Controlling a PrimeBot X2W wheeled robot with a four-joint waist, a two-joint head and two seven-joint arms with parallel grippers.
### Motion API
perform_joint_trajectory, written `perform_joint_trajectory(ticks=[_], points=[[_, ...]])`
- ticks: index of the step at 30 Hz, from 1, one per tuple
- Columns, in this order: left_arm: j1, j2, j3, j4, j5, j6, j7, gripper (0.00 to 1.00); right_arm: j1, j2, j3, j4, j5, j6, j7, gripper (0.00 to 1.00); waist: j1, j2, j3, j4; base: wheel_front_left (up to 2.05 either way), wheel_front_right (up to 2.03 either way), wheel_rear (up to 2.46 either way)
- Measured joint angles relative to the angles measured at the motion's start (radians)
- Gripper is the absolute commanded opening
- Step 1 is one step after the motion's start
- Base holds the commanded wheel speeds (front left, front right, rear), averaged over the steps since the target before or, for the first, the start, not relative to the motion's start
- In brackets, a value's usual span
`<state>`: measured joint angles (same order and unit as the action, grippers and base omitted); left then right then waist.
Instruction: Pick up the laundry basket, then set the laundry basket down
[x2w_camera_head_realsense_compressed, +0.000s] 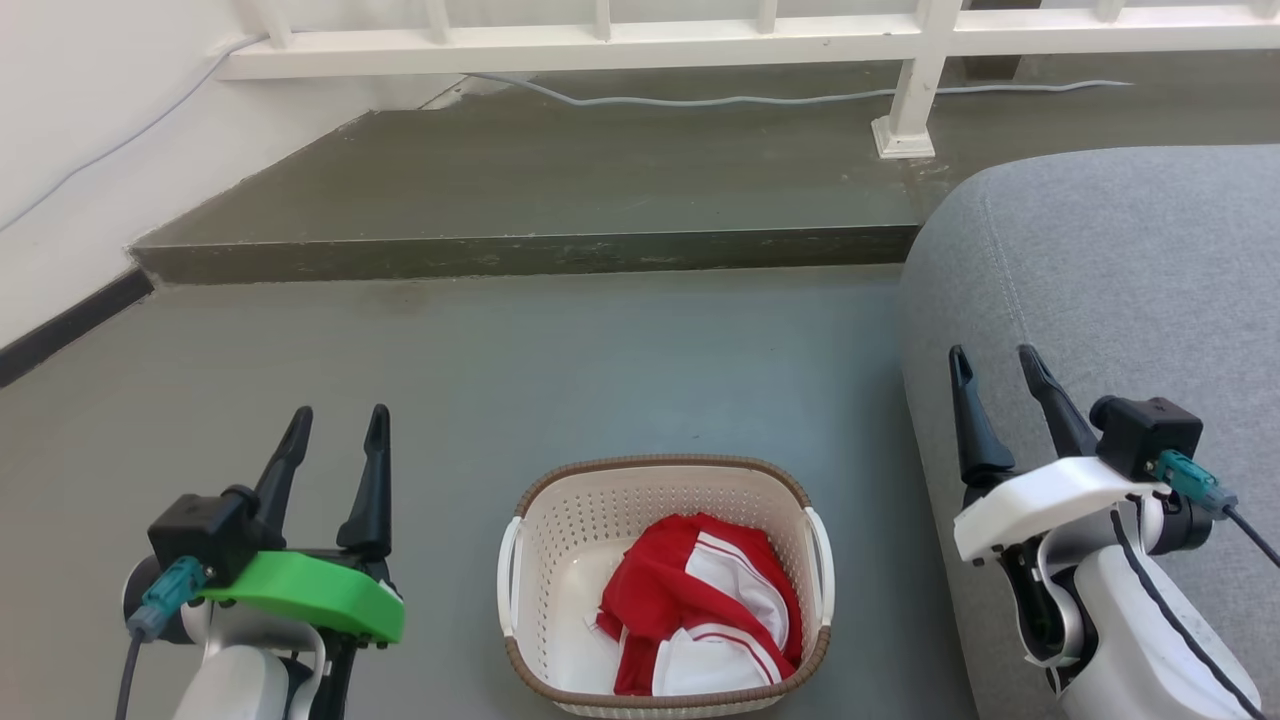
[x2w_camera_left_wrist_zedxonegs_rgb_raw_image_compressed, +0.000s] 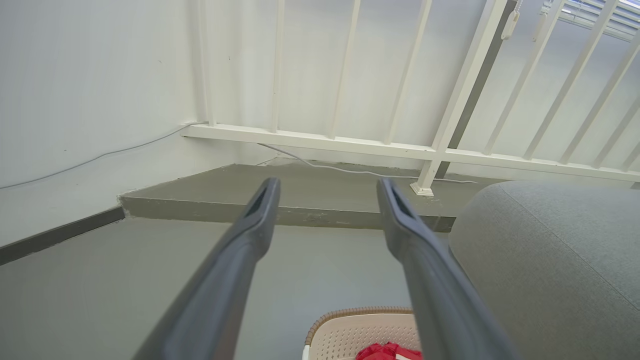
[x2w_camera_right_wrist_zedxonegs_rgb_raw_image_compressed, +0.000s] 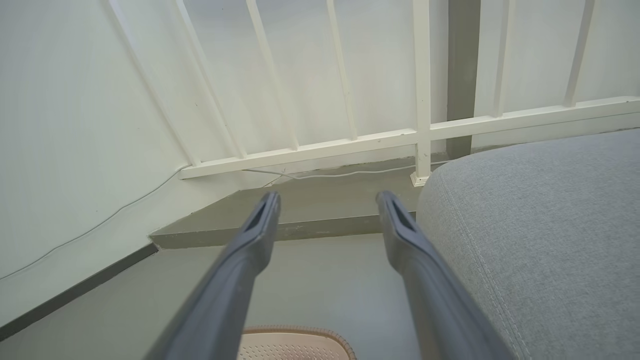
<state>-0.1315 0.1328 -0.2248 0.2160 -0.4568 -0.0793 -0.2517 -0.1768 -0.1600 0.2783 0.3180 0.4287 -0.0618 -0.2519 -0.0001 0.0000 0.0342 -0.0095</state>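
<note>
Grey floor (x2w_camera_head_realsense_compressed: 600, 350) is bearing the laundry basket (x2w_camera_head_realsense_compressed: 600, 505), midway between left end effector (x2w_camera_head_realsense_compressed: 340, 415) and right end effector (x2w_camera_head_realsense_compressed: 993, 355). Both are hanging open and empty; they should be reaching its side handles (x2w_camera_head_realsense_compressed: 508, 575) together.

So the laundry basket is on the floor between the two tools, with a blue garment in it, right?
Not blue: the head view shows the garment in the laundry basket is red and white. The basket is on the floor, between the left tool and the right tool.
</note>
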Motion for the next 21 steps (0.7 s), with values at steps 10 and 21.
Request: perform_joint_trajectory(ticks=[10, 21], points=[[0.031, -0.024, 0.029, -0.006, 0.041, -0.010, 0.000, 1.00, 0.026, 0.012, -0.017, -0.021, -0.027, 0.009, 0.000, 1.00, 0.0000, 0.0000, 0.002, -0.001, 0.00, 0.00, 0.00], [0.034, -0.044, 0.048, -0.010, 0.054, -0.022, 0.000, 1.00, 0.046, 0.030, -0.036, -0.025, -0.051, 0.026, 0.000, 1.00, 0.0000, 0.0000, 0.001, -0.002, 0.00, 0.00, 0.00]])
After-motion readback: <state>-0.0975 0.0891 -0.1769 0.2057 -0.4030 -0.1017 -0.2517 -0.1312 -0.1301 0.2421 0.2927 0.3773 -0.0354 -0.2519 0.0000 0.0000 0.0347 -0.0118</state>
